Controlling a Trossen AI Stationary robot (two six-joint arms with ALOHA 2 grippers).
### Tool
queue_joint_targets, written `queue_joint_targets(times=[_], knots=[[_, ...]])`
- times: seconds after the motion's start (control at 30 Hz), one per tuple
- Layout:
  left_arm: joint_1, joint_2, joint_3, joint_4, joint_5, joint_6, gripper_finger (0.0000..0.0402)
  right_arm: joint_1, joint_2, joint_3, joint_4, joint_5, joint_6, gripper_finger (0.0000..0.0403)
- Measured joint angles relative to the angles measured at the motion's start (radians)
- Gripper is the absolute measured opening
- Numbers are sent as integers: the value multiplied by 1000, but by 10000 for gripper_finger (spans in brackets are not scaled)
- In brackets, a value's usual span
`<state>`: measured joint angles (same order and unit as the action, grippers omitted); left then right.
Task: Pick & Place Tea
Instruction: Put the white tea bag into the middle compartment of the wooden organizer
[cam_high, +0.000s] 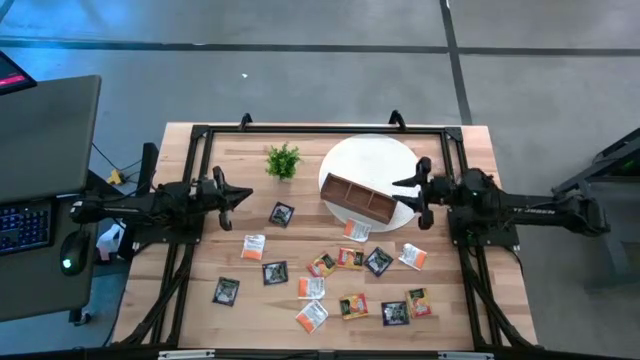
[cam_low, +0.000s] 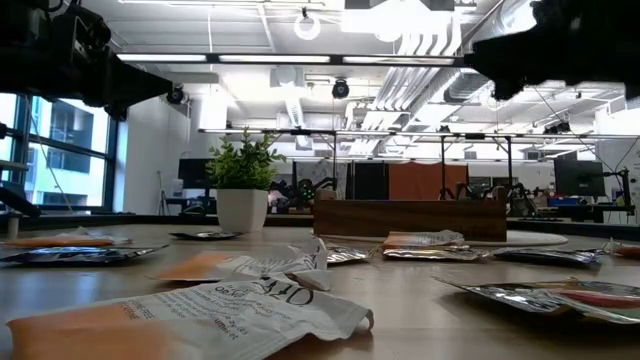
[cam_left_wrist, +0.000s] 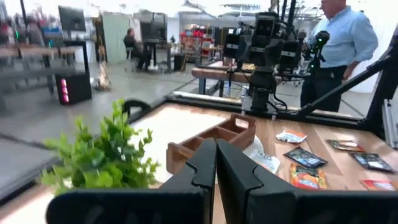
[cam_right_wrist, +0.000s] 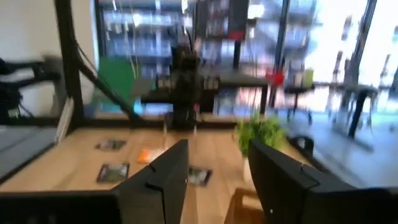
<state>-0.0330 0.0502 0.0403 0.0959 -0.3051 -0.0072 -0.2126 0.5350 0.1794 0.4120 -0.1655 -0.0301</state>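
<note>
Several small flat tea sachets (cam_high: 340, 275), black, white-and-orange and yellow-orange, lie flat and scattered on the wooden table's near half. One black sachet (cam_high: 282, 213) lies farther back, and a white-and-orange one (cam_high: 356, 230) lies by the tray's near side. The brown wooden compartment tray (cam_high: 358, 199) rests on a round white plate (cam_high: 365, 158). My left gripper (cam_high: 246, 195) hovers at the table's left, shut and empty, its fingers closed in the left wrist view (cam_left_wrist: 216, 163). My right gripper (cam_high: 405, 192) hovers just right of the tray, open and empty, as its wrist view shows (cam_right_wrist: 217, 163).
A small green potted plant (cam_high: 283, 160) stands at the back, left of the plate. A black frame (cam_high: 320, 130) runs around the table's edges. A desk with keyboard and mouse (cam_high: 40, 230) stands to the left. A person (cam_left_wrist: 345, 43) stands beyond the table's right side.
</note>
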Motion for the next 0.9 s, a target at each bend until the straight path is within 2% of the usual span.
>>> queue_joint_targets(times=[0.1, 0.2, 0.27, 0.37, 0.43, 0.53, 0.67, 0.9], knots=[[0, 0, 2, 14, -11, 19, 10, 53, 122, 142, -244, -3, -37, 164], [0, 7, 2, 14, -11, -5, 17, 116, 250, 314, -605, -8, -46, 165], [0, 12, 2, 14, -11, -17, 34, 160, 329, 425, -828, 0, -22, 165], [0, 12, 3, 19, -12, -18, 77, 228, 439, 540, -1019, 23, 31, 165], [0, 12, 3, 18, -20, 4, 108, 275, 504, 577, -1068, 21, 47, 165], [0, 12, 3, 27, -26, 41, 147, 334, 588, 584, -1091, -54, 74, 165], [0, 12, 4, 66, -27, 49, 171, 395, 683, 548, -1126, -132, 129, 165], [0, 12, 5, 97, -32, 58, 175, 454, 824, 526, -1127, -28, -5, 165]])
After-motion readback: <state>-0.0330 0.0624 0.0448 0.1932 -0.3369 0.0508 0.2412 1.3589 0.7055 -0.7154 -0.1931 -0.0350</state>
